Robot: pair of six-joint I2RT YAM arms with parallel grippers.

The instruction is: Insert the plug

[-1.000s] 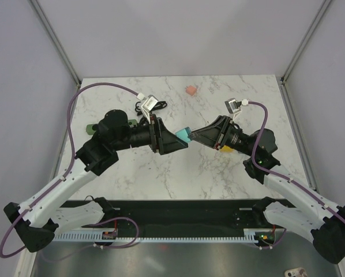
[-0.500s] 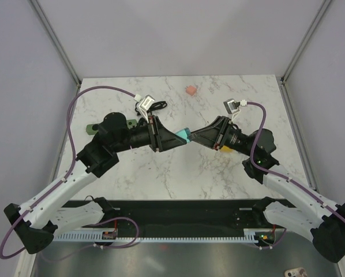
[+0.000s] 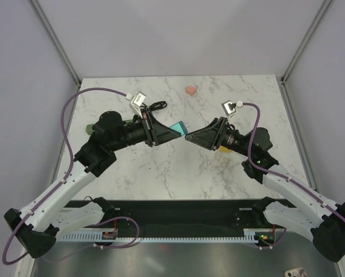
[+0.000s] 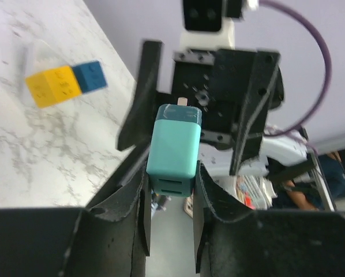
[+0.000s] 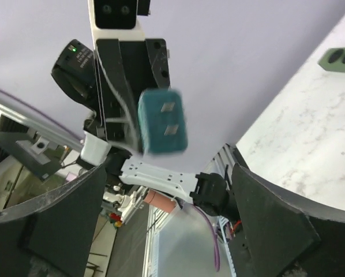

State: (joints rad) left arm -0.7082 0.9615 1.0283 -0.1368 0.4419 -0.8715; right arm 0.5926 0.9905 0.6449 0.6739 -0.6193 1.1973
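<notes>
The teal plug point(image 4: 173, 147) hangs in the air over the middle of the table, pinched between the fingers of my left gripper point(image 4: 171, 184), which is shut on it. From above, the plug point(image 3: 178, 126) sits at the tip of the left gripper point(image 3: 173, 130). My right gripper point(image 3: 190, 137) faces it from the right, a short gap away, open and holding nothing. In the right wrist view the plug point(image 5: 162, 121) shows its two metal prongs, clear of the wide-open right gripper point(image 5: 167, 222). The green power strip point(image 3: 90, 128) lies at the table's left, mostly behind the left arm.
A yellow block point(image 4: 51, 86) and a blue block point(image 4: 90, 75) lie together on the marble under the right arm. A small pink block point(image 3: 190, 90) sits near the far edge. A coiled black cable point(image 3: 155, 106) lies behind the left gripper.
The right gripper has opened and let go of the plug. The left gripper has closed on the plug and carried it slightly toward the far edge and to the left, away from the right gripper.
</notes>
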